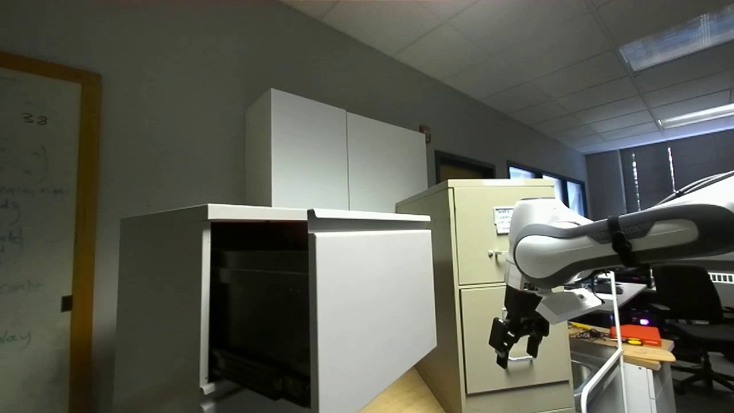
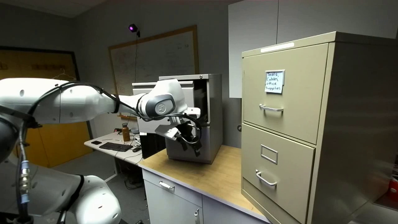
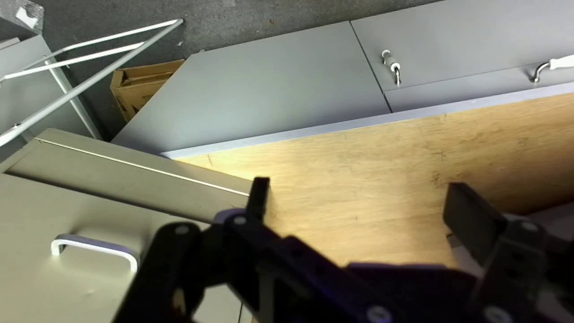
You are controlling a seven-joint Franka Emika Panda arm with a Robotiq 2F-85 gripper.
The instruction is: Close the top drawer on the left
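A white robot arm extends in from the right edge of the frame in an exterior view, its black jaws spread apart and angled downward, seen against the lower part of a beige filing cabinet. At lower center, the top drawer juts well out of a light-grey metal cabinet, its dark interior showing behind a large, flat front panel. A white two-door cupboard is at upper center, a wood-framed whiteboard at far left.

In an exterior view, the top drawer appears left of center, partly hidden behind the arm; the metal cabinet stands on a wood-grain tabletop. The filing cabinet fills the right side, a handwritten label on its front reading "Tools, Cables, office supplies." A bottle and a keyboard are at left. In the wrist view, the jaws stand wide apart with the tabletop visible between them; a filing cabinet handle is at lower left and a cardboard box at upper left.
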